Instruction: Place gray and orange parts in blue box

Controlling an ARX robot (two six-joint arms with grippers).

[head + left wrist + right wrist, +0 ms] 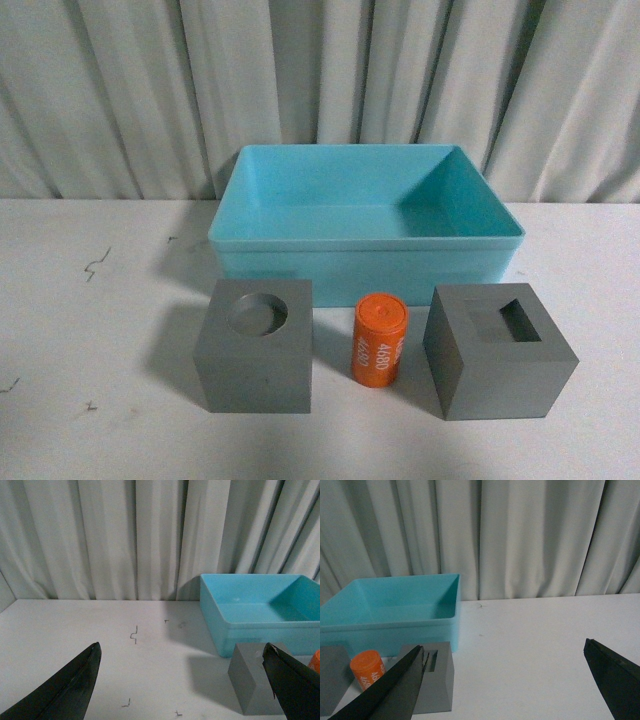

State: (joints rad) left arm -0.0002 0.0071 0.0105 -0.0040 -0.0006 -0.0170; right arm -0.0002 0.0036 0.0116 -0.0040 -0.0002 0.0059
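In the front view a gray cube with a round recess (255, 345) stands left, an orange cylinder marked "4680" (379, 339) stands upright in the middle, and a gray cube with a square recess (498, 352) stands right. The turquoise box (365, 238) sits empty just behind them. Neither arm shows in the front view. My left gripper (182, 672) is open over bare table, left of the round-recess cube (252, 682) and box (260, 611). My right gripper (504, 675) is open, right of the square-recess cube (437, 680), cylinder (366, 668) and box (395, 607).
A white table (90, 300) with small dark scuff marks carries everything. A gray pleated curtain (120, 90) hangs close behind the box. The other gray cube shows at the edge of the right wrist view (331, 677).
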